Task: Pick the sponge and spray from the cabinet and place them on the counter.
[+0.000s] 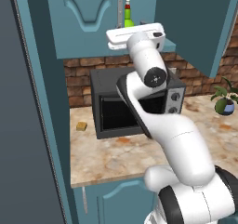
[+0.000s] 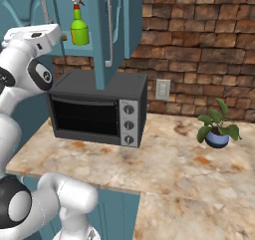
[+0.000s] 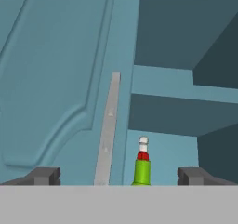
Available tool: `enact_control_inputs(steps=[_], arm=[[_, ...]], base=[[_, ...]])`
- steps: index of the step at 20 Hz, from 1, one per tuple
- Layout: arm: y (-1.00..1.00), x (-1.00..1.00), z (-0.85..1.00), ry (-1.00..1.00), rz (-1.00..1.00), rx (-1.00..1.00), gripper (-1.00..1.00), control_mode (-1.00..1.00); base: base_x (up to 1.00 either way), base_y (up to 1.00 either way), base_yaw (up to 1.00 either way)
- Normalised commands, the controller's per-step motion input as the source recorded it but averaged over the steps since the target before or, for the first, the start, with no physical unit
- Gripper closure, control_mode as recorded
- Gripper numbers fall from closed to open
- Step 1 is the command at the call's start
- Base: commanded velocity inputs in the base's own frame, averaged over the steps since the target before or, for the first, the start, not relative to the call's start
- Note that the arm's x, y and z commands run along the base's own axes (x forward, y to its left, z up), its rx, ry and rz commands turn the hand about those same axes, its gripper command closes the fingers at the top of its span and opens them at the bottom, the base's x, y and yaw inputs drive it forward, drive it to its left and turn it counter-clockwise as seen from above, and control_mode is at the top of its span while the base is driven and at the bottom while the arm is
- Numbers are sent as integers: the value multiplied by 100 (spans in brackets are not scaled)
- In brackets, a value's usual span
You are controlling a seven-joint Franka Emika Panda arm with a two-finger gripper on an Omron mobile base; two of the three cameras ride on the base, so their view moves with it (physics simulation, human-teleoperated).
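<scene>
Brick wall backs a kitchen corner, and under it runs the counter, beige marbled stone with orange-brown blotches, wide and mostly bare. Above hangs the cabinet, teal-blue, with one arched door shut at the left and the other swung open to the right; a long silver bar handle runs down the shut door's edge in the hand view. On the counter sits a black toaster oven with three knobs, directly below the cabinet's open half. A potted plant stands well to the right of it, and a small orange-tan block lies to the left of the oven.

Standing upright on the cabinet's bottom shelf, near the front edge, is the spray, a green bottle with a narrow neck and white-and-red top. I cannot make out the sponge for certain.

Raised to shelf height, the gripper faces the opening with its fingers spread wide, the spray's neck showing between them and nothing held.

The bottle is probably light, rigid plastic, smooth enough to slip, and tall enough to tip if nudged at the neck. The green body below the shoulder looks like the best place to take hold, squeezed squarely across its width.
</scene>
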Motion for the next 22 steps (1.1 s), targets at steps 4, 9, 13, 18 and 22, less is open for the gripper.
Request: enact_control_inputs(steps=[4, 9, 13, 18, 22], arm=[[12, 6, 2, 6, -5, 0, -100, -100], [16, 0, 1, 2, -4, 0, -100, -100], [13, 5, 2, 0, 0, 0, -100, -100], [0, 33, 0, 2, 0, 0, -100, -100], [0, 46, 0, 2, 0, 0, -100, -100]], base=[[0, 0, 0], [0, 0, 0], [0, 0, 0], [0, 0, 0], [0, 0, 0]])
